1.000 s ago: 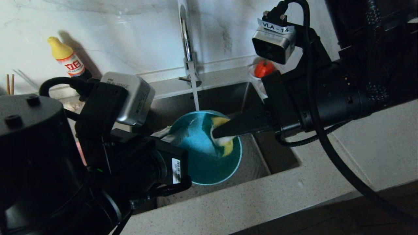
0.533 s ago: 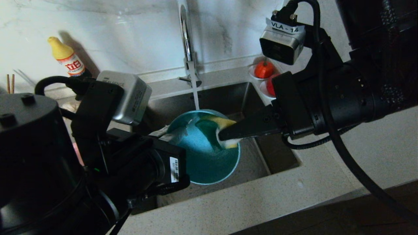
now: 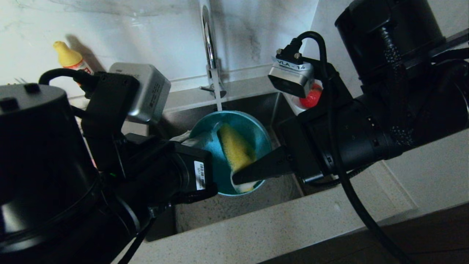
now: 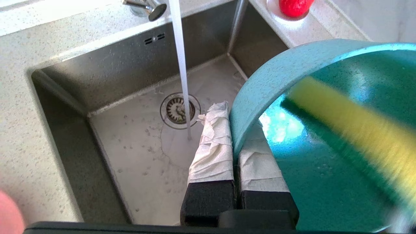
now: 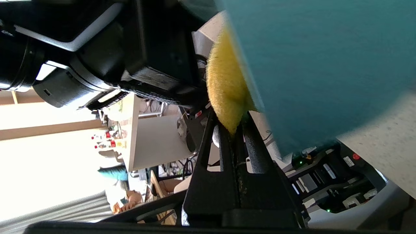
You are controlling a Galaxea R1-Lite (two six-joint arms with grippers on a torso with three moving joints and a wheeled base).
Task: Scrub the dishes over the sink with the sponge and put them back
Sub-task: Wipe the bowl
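- Teal bowl [image 3: 234,146] is held tilted on edge above the sink [image 3: 263,106], its hollow facing the right arm; its rim is pinched between the cloth-wrapped fingers [image 4: 211,146] of the left hand [image 4: 234,143], one finger outside the wall and one inside.
- Sponge [image 3: 234,150] lies pressed flat against the bowl's inner face, yellow side showing, reaching from near the upper rim down to the lower one; in the left wrist view a dark green layer shows along its edge against the bowl.
- Right hand [image 3: 238,179] comes in from the right, its fingers drawn together and clamped on the lower end of the sponge.
- Water runs in a thin stream from the chrome tap [image 3: 209,44] and, in the head view, meets the bowl's upper rim; in the left wrist view the stream falls past the bowl and lands on the basin floor just beside the round drain strainer [image 4: 178,110].
- On the surface behind the sink's right corner sits a white saucer with a red fruit [image 4: 294,6].
- Against the back wall on the left stands a yellow-capped bottle [image 3: 69,57], partly hidden by the left arm.
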